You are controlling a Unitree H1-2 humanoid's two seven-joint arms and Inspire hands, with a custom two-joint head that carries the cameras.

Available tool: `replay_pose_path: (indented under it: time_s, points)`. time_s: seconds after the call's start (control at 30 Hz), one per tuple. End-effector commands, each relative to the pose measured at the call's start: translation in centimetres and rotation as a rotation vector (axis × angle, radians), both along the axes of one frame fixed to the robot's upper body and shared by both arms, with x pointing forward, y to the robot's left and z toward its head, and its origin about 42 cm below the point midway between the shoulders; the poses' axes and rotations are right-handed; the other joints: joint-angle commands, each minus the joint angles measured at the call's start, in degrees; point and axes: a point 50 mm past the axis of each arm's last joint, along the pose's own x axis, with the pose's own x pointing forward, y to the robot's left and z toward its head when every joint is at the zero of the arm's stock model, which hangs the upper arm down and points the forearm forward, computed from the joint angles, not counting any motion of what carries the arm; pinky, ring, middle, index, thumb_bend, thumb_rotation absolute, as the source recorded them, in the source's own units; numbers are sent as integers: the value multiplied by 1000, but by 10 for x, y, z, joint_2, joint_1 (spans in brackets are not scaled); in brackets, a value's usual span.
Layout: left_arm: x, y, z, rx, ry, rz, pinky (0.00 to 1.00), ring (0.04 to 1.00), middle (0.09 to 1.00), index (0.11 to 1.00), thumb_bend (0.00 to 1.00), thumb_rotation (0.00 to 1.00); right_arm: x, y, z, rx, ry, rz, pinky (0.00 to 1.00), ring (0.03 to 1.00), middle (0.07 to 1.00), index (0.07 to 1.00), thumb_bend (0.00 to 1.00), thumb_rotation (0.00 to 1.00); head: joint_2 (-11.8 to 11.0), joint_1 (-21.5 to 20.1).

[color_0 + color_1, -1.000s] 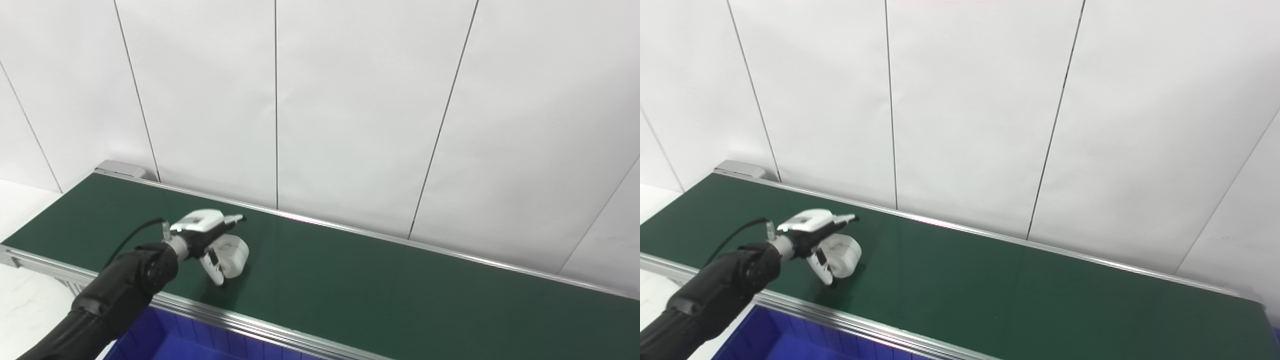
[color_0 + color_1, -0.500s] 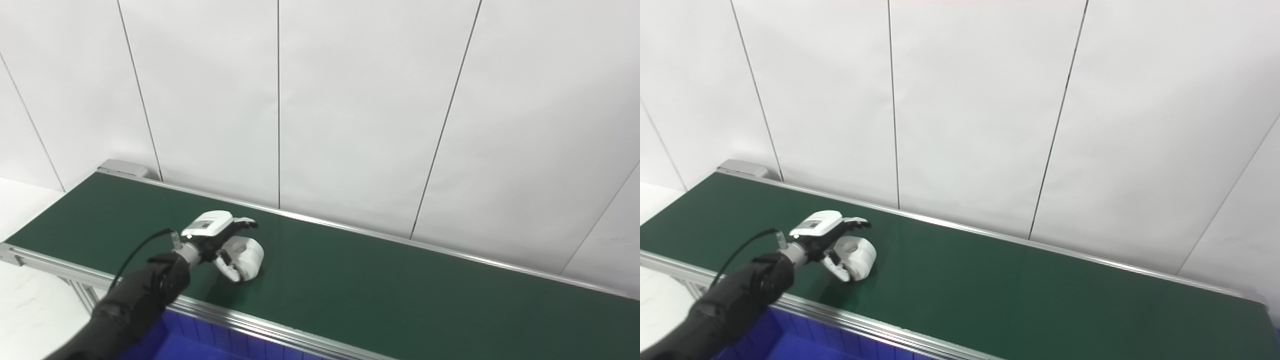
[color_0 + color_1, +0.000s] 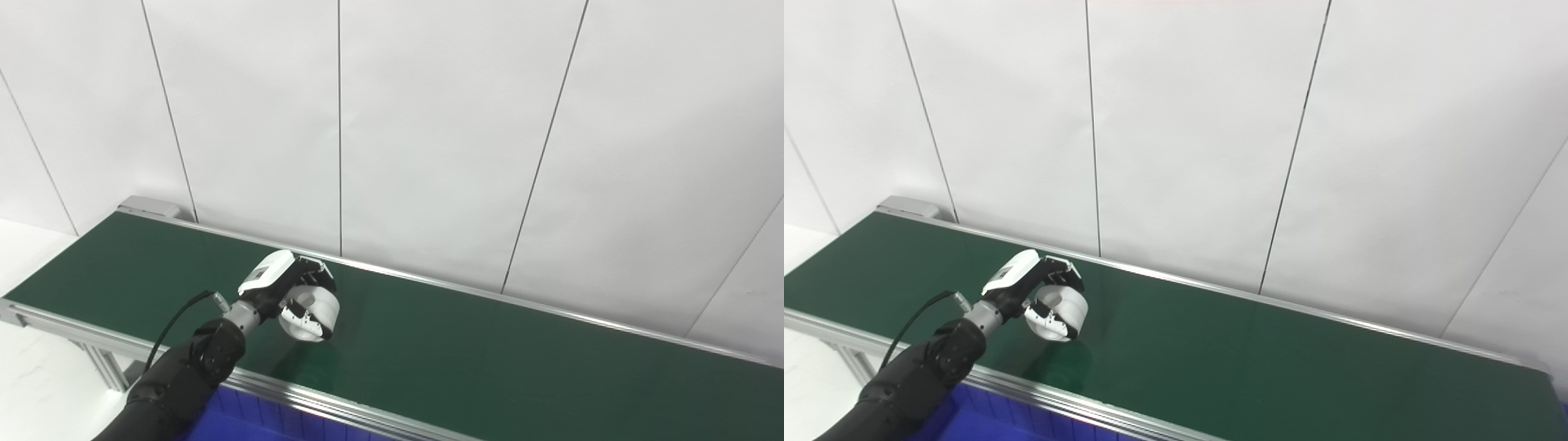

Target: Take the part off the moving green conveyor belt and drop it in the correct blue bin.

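Note:
A white ring-shaped part (image 3: pixel 320 309) is lifted a little above the green conveyor belt (image 3: pixel 490 361), left of the belt's middle. My left hand (image 3: pixel 288 291) is shut on it, fingers curled over the top and thumb under the near side; the same hand (image 3: pixel 1041 288) and part (image 3: pixel 1067 312) show in the right eye view. A faint shadow lies on the belt beneath the part. A blue bin (image 3: pixel 239 419) shows at the bottom edge, in front of the belt. My right hand is out of view.
The belt's metal rail (image 3: pixel 343 407) runs along its near edge, with a support leg (image 3: pixel 107 367) at the left. White wall panels (image 3: pixel 429 122) stand right behind the belt. A white floor or table (image 3: pixel 37 380) lies at the lower left.
My left hand has closed around the white part and raised it off the belt, moving right and up. Its fingers, apart a second ago, now wrap the ring.

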Motion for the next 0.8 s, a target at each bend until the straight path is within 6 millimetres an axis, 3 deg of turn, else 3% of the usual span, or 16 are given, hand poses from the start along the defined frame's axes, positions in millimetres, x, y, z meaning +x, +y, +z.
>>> replay_pose_path:
  time_s: [0.0, 0.1, 0.23, 0.27, 0.3, 0.33, 0.37, 0.47, 0.6, 0.77]
  points:
    - [10, 10, 25, -13, -61, -9, 484, 530, 485, 502, 518, 0, 3, 4, 11, 28, -85, -5, 1000, 1000, 1000, 1000, 650, 1000, 4, -3]
    - [5, 16, 28, -25, -59, -12, 485, 535, 489, 499, 517, 0, 2, 6, 12, 29, -89, -10, 1000, 1000, 1000, 1000, 659, 1000, 12, -10]
    - [-20, 19, 50, -95, -157, -71, 469, 524, 488, 500, 518, 0, -3, 9, 18, 20, -108, -6, 1000, 1000, 1000, 1000, 665, 1000, 69, -71]
    - [-30, 18, 56, -122, -180, -99, 474, 527, 487, 502, 518, 0, -4, 10, 20, 14, -114, -5, 1000, 1000, 1000, 1000, 647, 1000, 73, -77]
    - [-39, 19, 61, -141, -198, -122, 475, 528, 487, 502, 518, 0, -4, 11, 22, 13, -123, -2, 1000, 1000, 1000, 1000, 644, 1000, 101, -107]
    - [-49, 19, 66, -161, -210, -144, 487, 538, 491, 498, 518, 0, -5, 11, 24, 15, -129, -1, 1000, 1000, 1000, 1000, 634, 1000, 106, -114]
    - [-60, 20, 69, -177, -223, -163, 499, 548, 493, 496, 518, 0, -5, 12, 27, 15, -139, 0, 1000, 999, 996, 1000, 633, 1000, 131, -150]
    - [-85, 22, 72, -226, -238, -196, 491, 540, 486, 502, 518, 0, -7, 14, 37, 8, -165, 10, 988, 975, 977, 998, 657, 974, 170, -204]
    - [-120, 19, 54, -320, -214, -190, 474, 525, 473, 516, 517, 0, -10, 15, 45, -28, -155, -14, 921, 934, 936, 962, 692, 869, 206, -245]
    - [-155, 2, 1, -465, -114, -101, 442, 501, 469, 520, 517, 0, -8, 18, 53, -45, -152, -22, 912, 934, 936, 966, 698, 863, 225, -261]
